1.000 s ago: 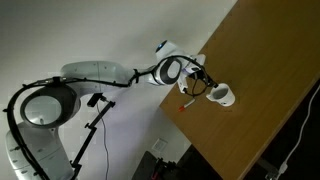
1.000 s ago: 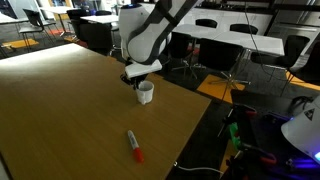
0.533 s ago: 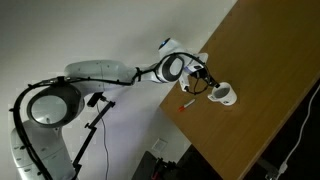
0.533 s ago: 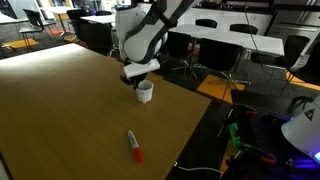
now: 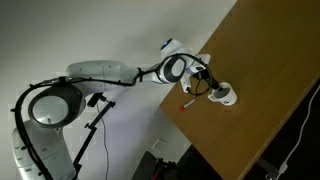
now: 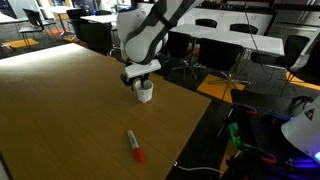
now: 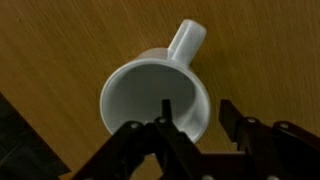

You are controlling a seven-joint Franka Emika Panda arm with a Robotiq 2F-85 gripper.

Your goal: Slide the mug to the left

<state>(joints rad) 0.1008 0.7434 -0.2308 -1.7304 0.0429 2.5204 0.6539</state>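
The mug (image 7: 135, 100) is straddled at its wall by the spread gripper (image 7: 195, 103), not pinched; the leftward slide is judged not yet done.

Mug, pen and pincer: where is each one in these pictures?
mug (image 7: 140, 95): wrist view, on its pale inside.
pen (image 6: 133, 145): an exterior view, on the middle of its length.
pincer (image 7: 197, 110): wrist view, midway between its fingertips, at the mug's wall.
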